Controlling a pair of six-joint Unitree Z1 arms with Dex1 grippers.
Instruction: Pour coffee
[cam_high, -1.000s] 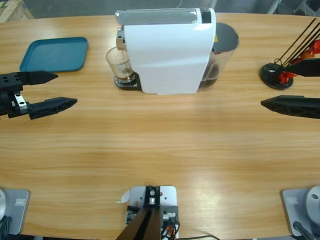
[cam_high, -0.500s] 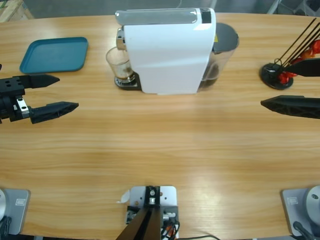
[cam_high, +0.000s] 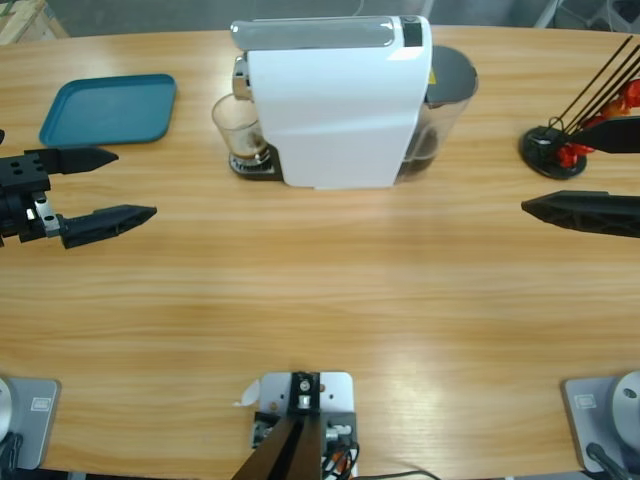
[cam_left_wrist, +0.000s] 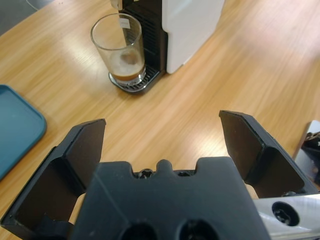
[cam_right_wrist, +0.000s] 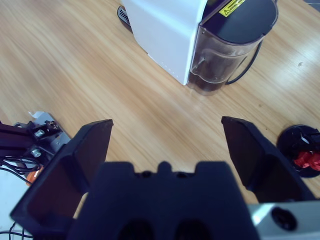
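High view: a white box-shaped capsule coffee machine (cam_high: 335, 105) with a silver lid stands at the far middle of the light wooden table (cam_high: 320, 290). A clear drinking glass (cam_high: 237, 128) sits on the machine's black drip tray, under the spout. A shallow teal rectangular plastic tray (cam_high: 108, 107) lies well to the left of it. A black round-based wire capsule stand (cam_high: 555, 150) is at the far right. The left gripper (cam_high: 132, 184) hangs at the left edge, jaws spread wide and holding nothing. The right gripper (cam_high: 545, 170) sits at the right edge, jaws likewise wide and empty.

Left wrist view: the glass holds the coffee (cam_left_wrist: 128, 76), a thin dark layer with tan foam at the bottom. The glass is well apart from the gripper.

Right wrist view: the machine's dark translucent water tank (cam_right_wrist: 227, 47) faces the gripper.
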